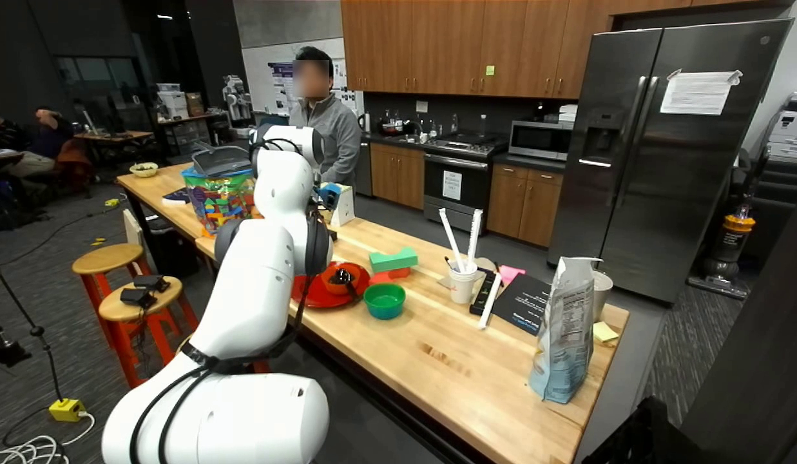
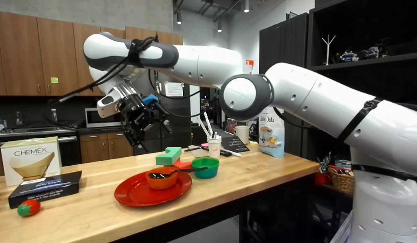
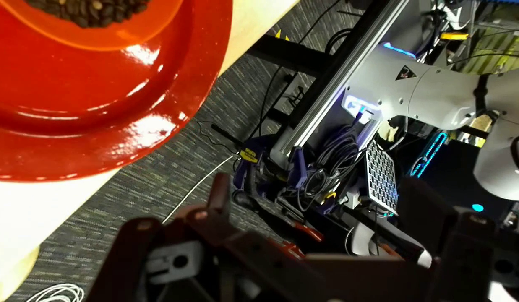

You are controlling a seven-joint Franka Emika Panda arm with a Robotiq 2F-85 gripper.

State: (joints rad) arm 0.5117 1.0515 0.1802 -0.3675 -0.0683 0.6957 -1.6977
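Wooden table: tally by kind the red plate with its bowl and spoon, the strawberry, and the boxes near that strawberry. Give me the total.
Plates: 1 (red plate)
Bowls: 1 (orange bowl)
Spoons: 1 (black spoon)
Strawberries: 1 (red strawberry)
Boxes: 2 (Chemex box, black box)
Total: 6

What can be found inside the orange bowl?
In the orange bowl are dark, bean-like pieces and a black spoon that reaches out over the rim. The bottom beneath the pieces is covered and cannot be seen.
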